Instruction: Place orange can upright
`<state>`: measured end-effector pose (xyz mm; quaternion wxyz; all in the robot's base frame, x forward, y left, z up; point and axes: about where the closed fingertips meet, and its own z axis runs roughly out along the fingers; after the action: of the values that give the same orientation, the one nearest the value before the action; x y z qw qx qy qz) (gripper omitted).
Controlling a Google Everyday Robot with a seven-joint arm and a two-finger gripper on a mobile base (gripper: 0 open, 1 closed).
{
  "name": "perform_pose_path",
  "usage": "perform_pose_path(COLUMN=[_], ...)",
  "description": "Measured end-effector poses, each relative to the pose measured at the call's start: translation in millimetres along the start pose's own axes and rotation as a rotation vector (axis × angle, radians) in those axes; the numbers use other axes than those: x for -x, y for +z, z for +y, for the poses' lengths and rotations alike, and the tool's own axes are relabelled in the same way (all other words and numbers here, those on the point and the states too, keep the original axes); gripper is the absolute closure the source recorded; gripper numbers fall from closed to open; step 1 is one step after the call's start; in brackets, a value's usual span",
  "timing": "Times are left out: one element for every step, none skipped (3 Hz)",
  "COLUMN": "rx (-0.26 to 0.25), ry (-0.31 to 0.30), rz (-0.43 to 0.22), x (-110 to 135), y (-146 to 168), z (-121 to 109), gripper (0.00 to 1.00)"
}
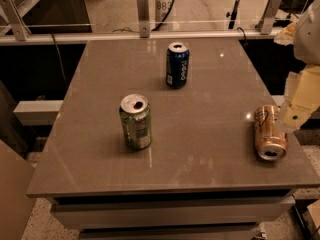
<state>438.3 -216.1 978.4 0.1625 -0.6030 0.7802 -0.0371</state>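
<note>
The orange can (268, 131) lies on its side near the right edge of the grey table (200, 109). It is orange-copper with dark line markings, and its silver top with the opening faces the front edge. My gripper (298, 106) shows as pale cream parts at the right edge of the camera view, just right of the can and well above the table's edge. I cannot tell whether it touches the can.
A green can (135, 122) stands upright left of centre. A dark blue can (177, 64) stands upright toward the back. A railing with metal posts (143, 11) runs behind the table. The table top drops off to the floor on all sides.
</note>
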Motion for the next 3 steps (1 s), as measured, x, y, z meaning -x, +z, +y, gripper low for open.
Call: perform_pose_path(rx=[0.000,-0.015,0.000], ry=[0.000,-0.043,-0.102], rz=[0.000,0.017,0.000], x=[0.0,-1.7,-12.2], y=[0.0,-2.0,-3.5], z=[0.0,6.5,15.0], gripper=[0.00,0.00,0.00])
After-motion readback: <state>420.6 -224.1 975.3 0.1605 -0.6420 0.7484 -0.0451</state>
